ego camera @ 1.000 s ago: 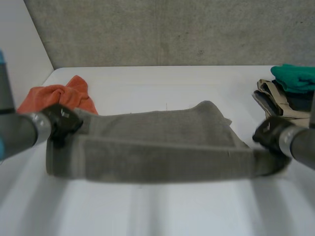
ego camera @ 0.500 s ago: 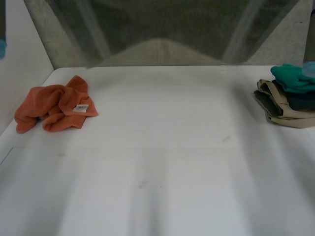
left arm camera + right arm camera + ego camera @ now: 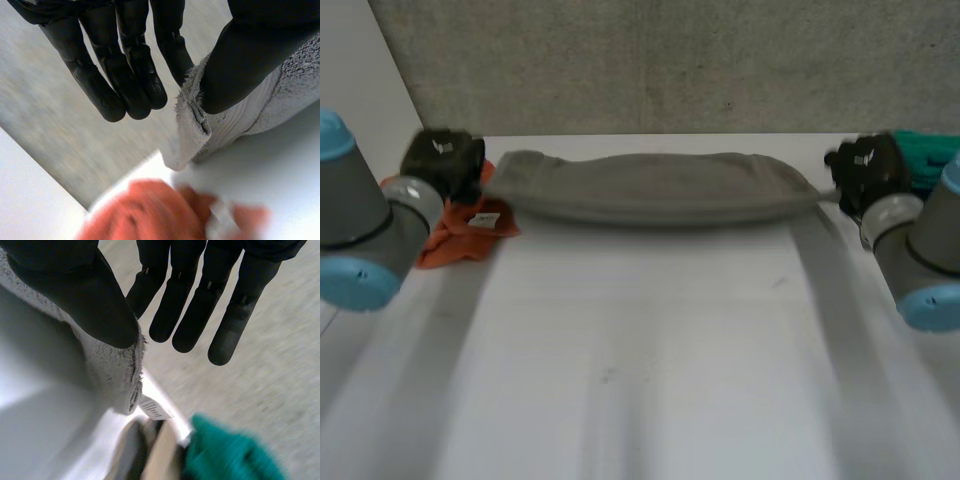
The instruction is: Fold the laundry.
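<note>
**Fig.** Grey towel held stretched lengthwise btwn both hands, over the far part of the white table, in front of the grey wall. L hand grips one end, R hand the other. The towel runs hand to hand as a long narrow band, its middle bellying slightly downward. Whether it touches the table cannot be told.

**(a) L wrist view.** Thumb presses on the towel's corner, pinching it against the nearest finger. The remaining fingers are straight and clear of the cloth. The towel hem hangs just past the thumb tip. A crumpled orange cloth lies on the table beyond the fingertips.

**(b) R wrist view.** Same grip, mirrored: thumb clamps the towel's corner against the finger beside it, w/ the other fingers extended and holding nothing. A white tag sticks out of the hem under the thumb. Beyond the fingertips, a green cloth lies atop beige folded pieces.
</note>
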